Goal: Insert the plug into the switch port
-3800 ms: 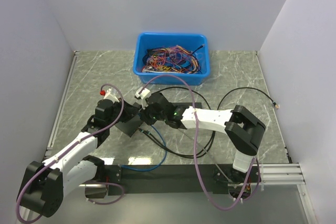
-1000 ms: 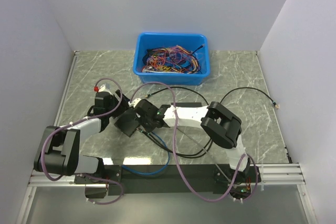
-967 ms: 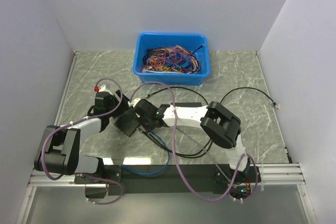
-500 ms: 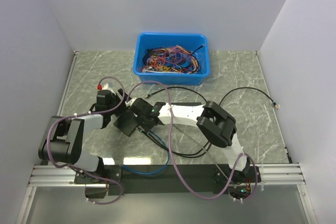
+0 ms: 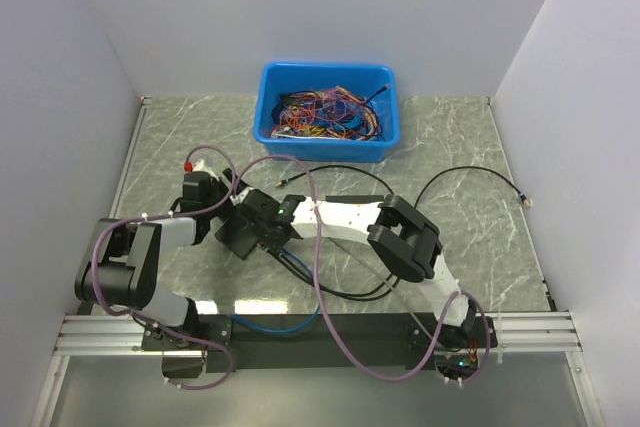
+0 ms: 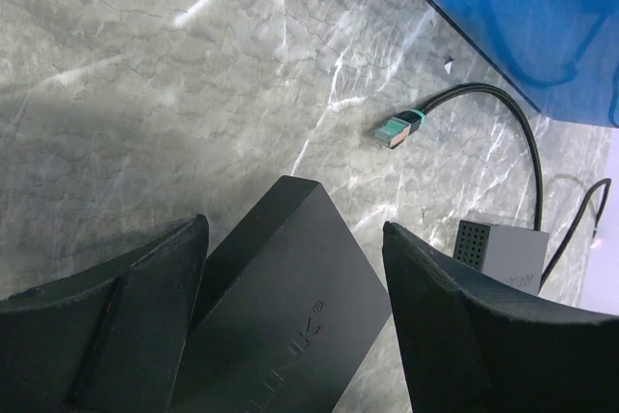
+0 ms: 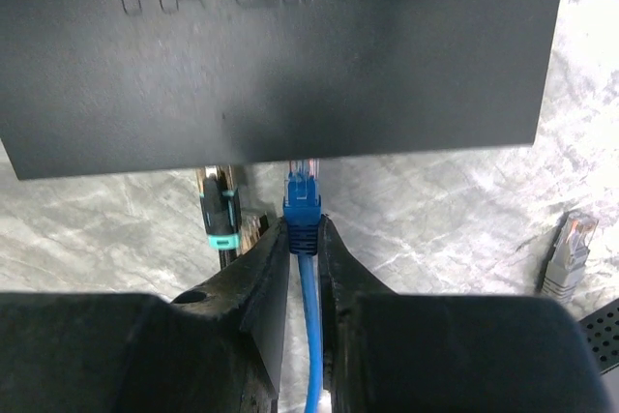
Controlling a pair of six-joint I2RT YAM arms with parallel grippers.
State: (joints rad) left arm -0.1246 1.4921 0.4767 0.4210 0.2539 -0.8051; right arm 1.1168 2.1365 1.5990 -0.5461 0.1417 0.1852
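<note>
**Blue plug is nose-to-edge with the TP-Link switch**

The blue plug (image 7: 301,202) has its clear tip right at the port edge (image 7: 302,160) of the switch (image 7: 290,55). I can't tell from here whether it's actually seated. The right tool (image 7: 303,239) is nearly closed, pinching the plug's boot, and the blue cable (image 7: 309,336) runs back between its fingers.

Embossed on the lid you can read "TP-LINK". The left wrist view catches "LINK" plus a tiny ® mark.

The switch lies flat on the tabletop (image 5: 470,147), left of centre, in front of the blue bin (image 5: 327,112) stuffed with wires.

The left tool (image 6: 292,229) is spread wide and clamped across a corner of the switch, with both fingers (image 6: 106,336) up against its sides.

Other bits around it:
- A black plug with a teal band (image 7: 221,212) sits just left of the blue one at the same edge.
- A grey plug (image 7: 566,253) lies off to the right.
- A loose teal-tipped plug (image 6: 395,131) lies on the marble beyond the switch.
- A small grey box (image 6: 501,253) has a perforated face and print too small to read.

Compared with about four seconds back, the switch hasn't budged. The right arm has reached further down, and its elbow has swung from the right side toward the middle. The left arm has folded back, so its elbow now sits up by the left side rather than low in the near corner.
</note>
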